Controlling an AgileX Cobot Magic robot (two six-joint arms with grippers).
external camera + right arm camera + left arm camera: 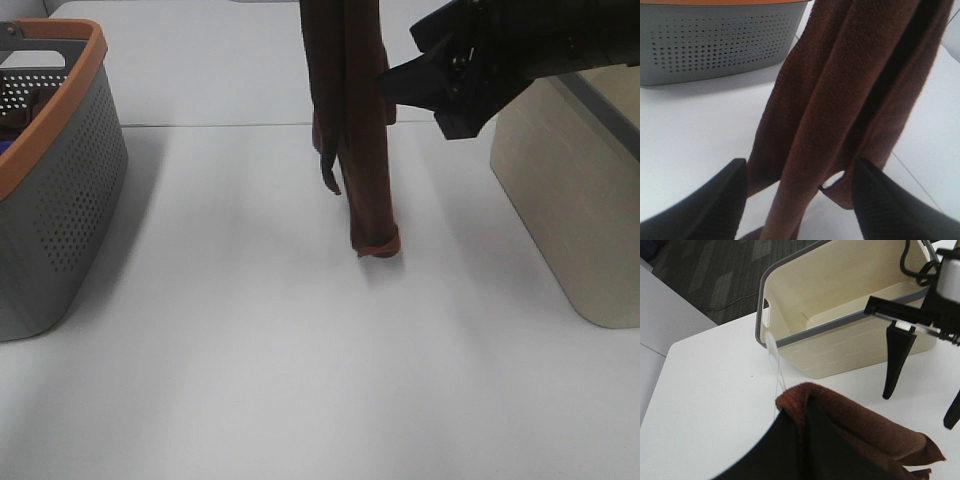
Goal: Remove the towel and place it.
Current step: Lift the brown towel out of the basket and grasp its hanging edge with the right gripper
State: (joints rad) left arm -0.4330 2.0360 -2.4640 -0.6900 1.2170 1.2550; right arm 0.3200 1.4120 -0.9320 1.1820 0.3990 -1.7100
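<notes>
Take the soft, light towel point(365, 150), dangling over the desk point(250, 350) nearer its far edge, tip touching down, pinched up top by the left gripper point(800, 450), partway down its folds (limp, likely to swing) between the spread jaws of the right gripper point(799, 170).

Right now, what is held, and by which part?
The left gripper holds the towel by its top fold; it hangs down. The right gripper is open, holding nothing.
</notes>
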